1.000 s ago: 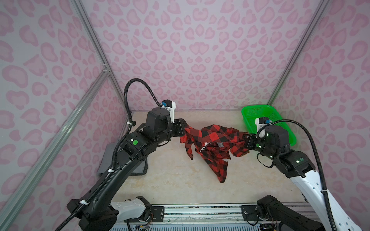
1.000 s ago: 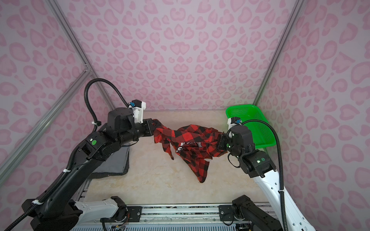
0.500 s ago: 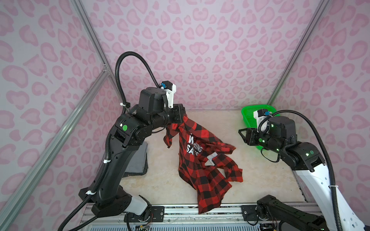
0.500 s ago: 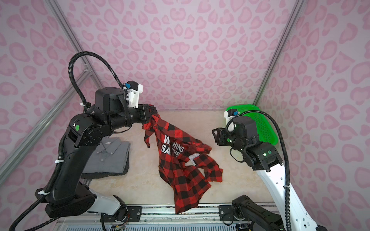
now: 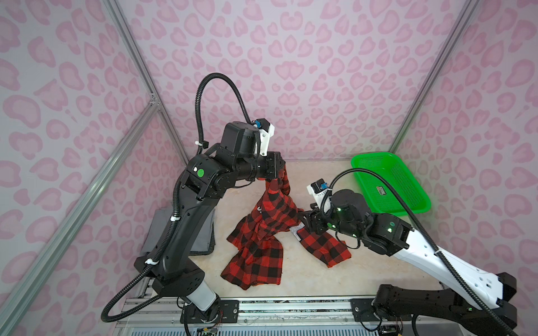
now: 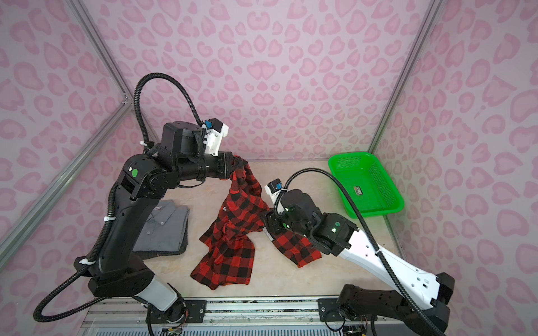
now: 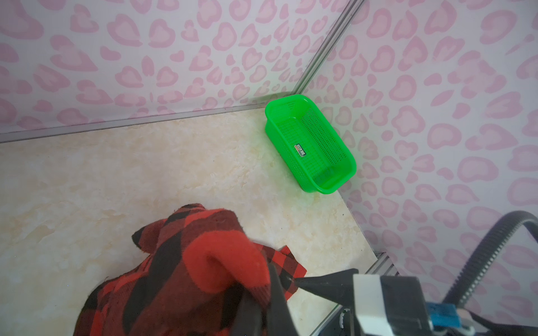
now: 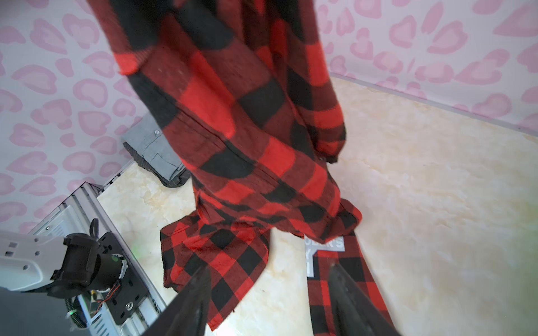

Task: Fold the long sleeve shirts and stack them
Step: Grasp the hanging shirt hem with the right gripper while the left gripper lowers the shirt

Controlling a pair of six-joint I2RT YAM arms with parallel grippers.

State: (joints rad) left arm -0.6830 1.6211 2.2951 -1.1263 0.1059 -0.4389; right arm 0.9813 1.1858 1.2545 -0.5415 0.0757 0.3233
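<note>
folded shirt point(image 6: 163, 229): left, on table point(image 6: 276, 286) | hanging shirt point(image 6: 238, 209): centre | basket point(image 6: 378, 211): far right corner

The left gripper point(image 5: 280, 170) is raised over the pale marbled table point(image 5: 320, 279), clamped on a bunched end of the red-and-black checked cloth shirt point(image 5: 262, 244). The shirt hangs down from it, and its lower folds are spread on the table. The right gripper point(image 5: 307, 222) is also raised, touching the shirt's side. A folded plain grey shirt point(image 5: 157, 229) lies behind the left arm, and a green perforated plastic basket point(image 5: 401, 180) stands in the far right corner.
</note>
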